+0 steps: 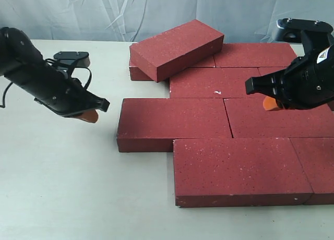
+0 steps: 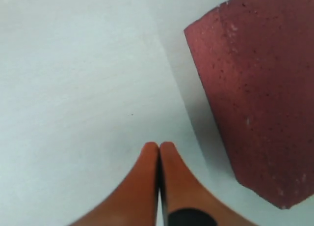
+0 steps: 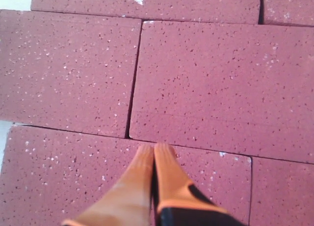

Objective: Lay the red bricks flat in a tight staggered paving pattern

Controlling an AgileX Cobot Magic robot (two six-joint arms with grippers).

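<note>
Up front: the front brick [image 1: 240,169] lies flat on the tabletop [image 1: 62,188]; another brick's end butts against its right side at the frame edge.
Middle row: the left middle brick [image 1: 172,128] and the right middle brick [image 1: 282,122] lie flat, end to end. They touch the front brick's far edge, and their joint is offset from the front one.
Left tool: the left tool [image 1: 90,116] hovers over bare tabletop just left of the left middle brick, apart from it. Its orange fingers [image 2: 142,182] are pressed together and hold nothing.
Right tool: the right tool [image 1: 271,103] hangs over the right middle brick. Its orange fingers [image 3: 169,172] are pressed together and empty; the tips do not touch the brick.
Third row: the chipped brick [image 1: 203,83] lies flat against the middle row, its white chip [image 1: 218,92] close to its near edge.
Back row: the back brick [image 1: 255,55] lies flat behind the chipped brick.
On top: the tilted brick [image 1: 177,48] sits askew across the bricks at the far left corner, not flat in the paving.
Behind: a pale cloth backdrop [image 1: 104,10].
</note>
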